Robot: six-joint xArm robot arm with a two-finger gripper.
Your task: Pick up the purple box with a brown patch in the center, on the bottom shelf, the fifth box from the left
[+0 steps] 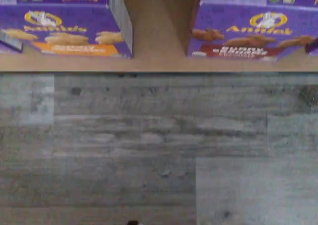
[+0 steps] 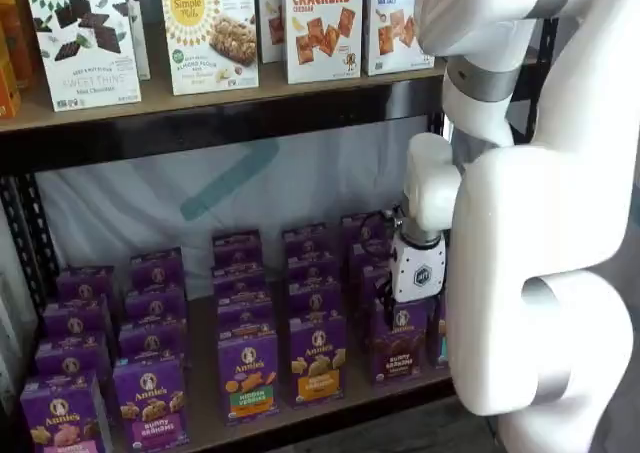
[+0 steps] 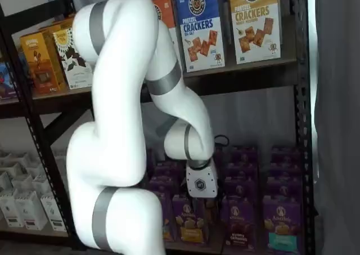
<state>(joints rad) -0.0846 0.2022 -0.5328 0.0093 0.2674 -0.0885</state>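
You've got the gripper (image 2: 417,298) hanging low in front of the bottom shelf (image 2: 330,405), white body visible in both shelf views, fingers hidden behind it, so go by the jaws standing released at full width, nothing held. The purple box (image 2: 397,341) sits at the front of its row on that shelf, just below and behind the gripper, brown patch facing out; in the wrist view it shows at one side (image 1: 253,34) with the orange-patch box (image 1: 64,29) across a bare gap of board. Your risk: the wrist looks centred on that gap, not on the target, so a straight push in could land between rows or clip a box corner and tip it. The neighbour on either side stands close; wide jaws could catch it. Boxes are light cardboard and could slide back.
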